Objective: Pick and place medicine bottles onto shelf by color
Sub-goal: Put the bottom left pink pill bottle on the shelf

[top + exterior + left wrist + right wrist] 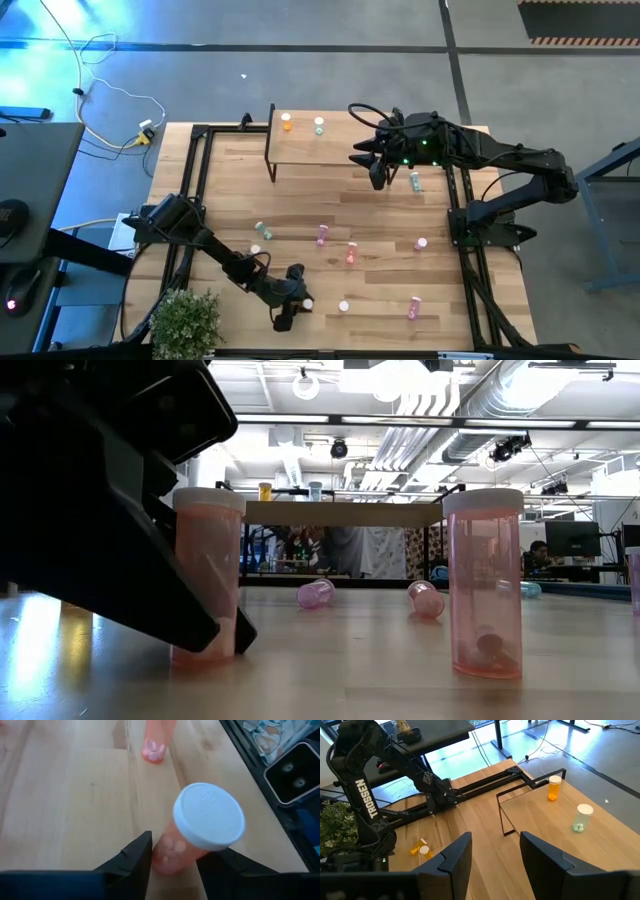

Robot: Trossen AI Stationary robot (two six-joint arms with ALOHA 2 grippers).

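**Left gripper straddles a salmon bottle at the near edge**

Left gripper (pixel 290 312) is down at the table's (pixel 240 190) near edge, fingers spread either side of an upright salmon-red bottle (pixel 200 832), not clamped. Right gripper (pixel 372 160) hovers open by the shelf (pixel 335 150) at the far edge, where an orange bottle (pixel 287 123) and a pale green bottle (pixel 319 126) stand.
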